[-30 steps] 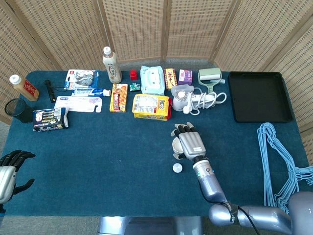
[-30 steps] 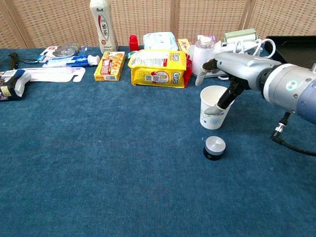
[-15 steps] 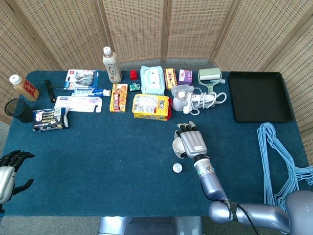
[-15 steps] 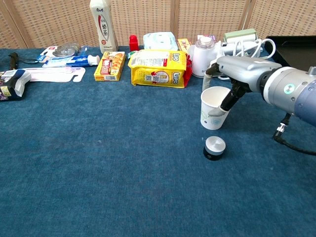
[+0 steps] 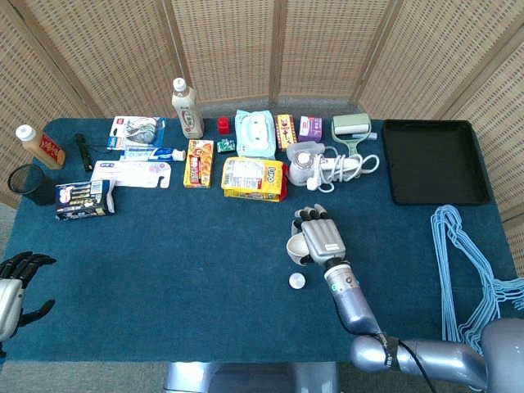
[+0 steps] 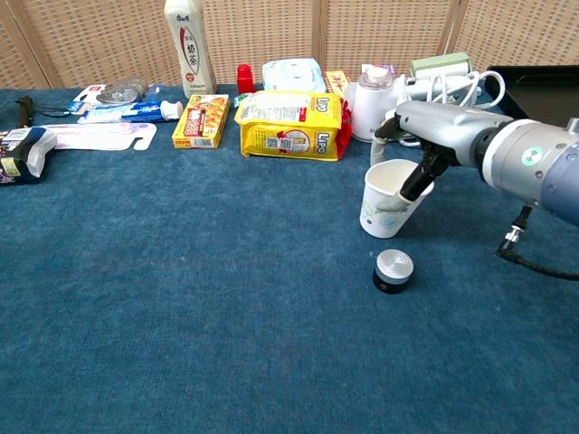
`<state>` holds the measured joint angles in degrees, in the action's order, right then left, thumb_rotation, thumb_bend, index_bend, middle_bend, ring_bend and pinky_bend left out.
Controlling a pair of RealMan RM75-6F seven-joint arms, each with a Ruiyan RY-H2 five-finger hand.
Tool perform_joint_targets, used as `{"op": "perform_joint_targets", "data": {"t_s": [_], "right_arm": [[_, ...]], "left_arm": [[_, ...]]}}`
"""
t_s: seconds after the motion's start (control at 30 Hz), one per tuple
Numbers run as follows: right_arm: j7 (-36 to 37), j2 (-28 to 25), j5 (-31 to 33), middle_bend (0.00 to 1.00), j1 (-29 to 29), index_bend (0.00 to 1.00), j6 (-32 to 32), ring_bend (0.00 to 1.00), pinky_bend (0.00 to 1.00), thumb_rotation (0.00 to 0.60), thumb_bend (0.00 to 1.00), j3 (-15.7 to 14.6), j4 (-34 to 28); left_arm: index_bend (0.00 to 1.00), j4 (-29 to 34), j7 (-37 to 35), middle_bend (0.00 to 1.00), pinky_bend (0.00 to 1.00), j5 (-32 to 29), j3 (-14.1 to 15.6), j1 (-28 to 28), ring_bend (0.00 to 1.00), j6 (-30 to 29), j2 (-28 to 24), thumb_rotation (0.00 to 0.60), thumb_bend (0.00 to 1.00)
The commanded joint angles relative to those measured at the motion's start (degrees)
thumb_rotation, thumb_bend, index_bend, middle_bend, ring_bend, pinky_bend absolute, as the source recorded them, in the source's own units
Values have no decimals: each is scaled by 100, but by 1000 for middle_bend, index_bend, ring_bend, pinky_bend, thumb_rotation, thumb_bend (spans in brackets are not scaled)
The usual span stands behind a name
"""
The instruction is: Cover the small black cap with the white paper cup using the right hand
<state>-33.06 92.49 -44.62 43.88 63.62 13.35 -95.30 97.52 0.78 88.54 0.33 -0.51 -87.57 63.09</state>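
The small black cap with its silver top stands on the blue cloth, and shows as a pale disc in the head view. Just behind it, the white paper cup is mouth up and tilted to the right. My right hand holds it by the rim, fingers and thumb outside. From above, the right hand covers most of the cup. My left hand hovers at the table's near left corner, fingers apart, holding nothing.
A yellow snack pack, a white appliance with cord, boxes, a bottle and toothpaste line the back. A black tray lies far right, with blue hangers at the right edge.
The right hand has tipped the cup rightward and shifted it slightly left. The cap and the left hand have stayed put.
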Motion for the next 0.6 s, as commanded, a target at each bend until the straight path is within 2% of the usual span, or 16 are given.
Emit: {"op": "perform_joint_targets", "data": {"t_s": [0.03,0.23,0.4,0.6], "right_arm": [[339,-87,65,216,-69,457,-125,146,46,558,251,133,-135],[1392,-250,433,222,-249,457,-567,146,46,558,251,492,-427],[2298,-297,705,224,-420,455,-1020,145,56,557,251,671,-485],[2959,-218,540,224,-567,443,-1307,145,55,557,249,658,-239]], "left_arm": [[281,-1,-3,280,183,7,1,2,174,-8,-5,600,179],[282,10,-23,280,183,28,10,32,174,-68,-37,600,179],[281,44,-26,280,183,66,26,59,175,-121,-65,600,179],[281,88,-16,280,182,111,35,76,174,-168,-83,600,179]]}}
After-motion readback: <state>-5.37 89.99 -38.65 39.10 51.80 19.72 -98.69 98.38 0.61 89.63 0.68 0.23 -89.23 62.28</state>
